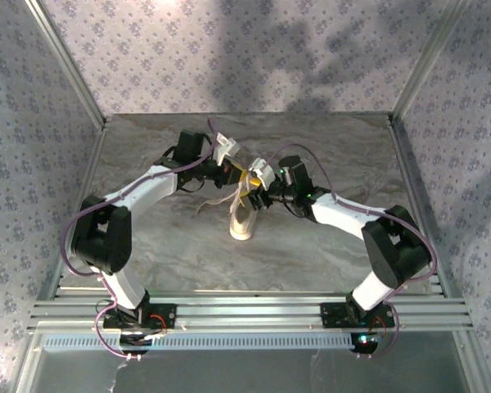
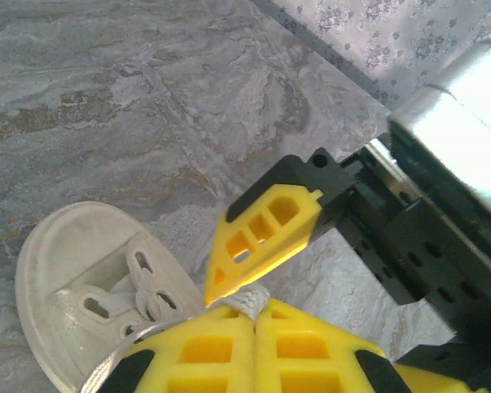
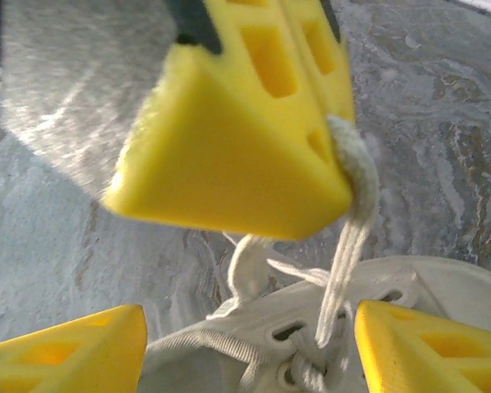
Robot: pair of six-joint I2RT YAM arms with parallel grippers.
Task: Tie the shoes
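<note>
A small cream-white shoe (image 1: 243, 223) stands mid-table, toe toward the far wall. Just above it, my left gripper (image 1: 242, 177) is shut on a thin white lace (image 2: 252, 300). In the left wrist view the lace end pokes out between the closed yellow fingertips of the left gripper (image 2: 254, 315), with the shoe (image 2: 82, 286) below left. In the right wrist view the lace (image 3: 348, 213) hangs from the left gripper (image 3: 237, 123) down to the eyelets. My right gripper (image 3: 250, 348) is open, its fingers (image 3: 65, 348) either side of the shoe's laced top (image 3: 254, 340). In the top view the right gripper (image 1: 252, 199) sits beside the left.
The grey marbled tabletop (image 1: 327, 147) is fenced by aluminium posts (image 1: 65, 61) and patterned walls. A loose lace loop (image 3: 250, 270) stands up from the shoe. Other lace ends (image 1: 209, 205) trail left of the shoe.
</note>
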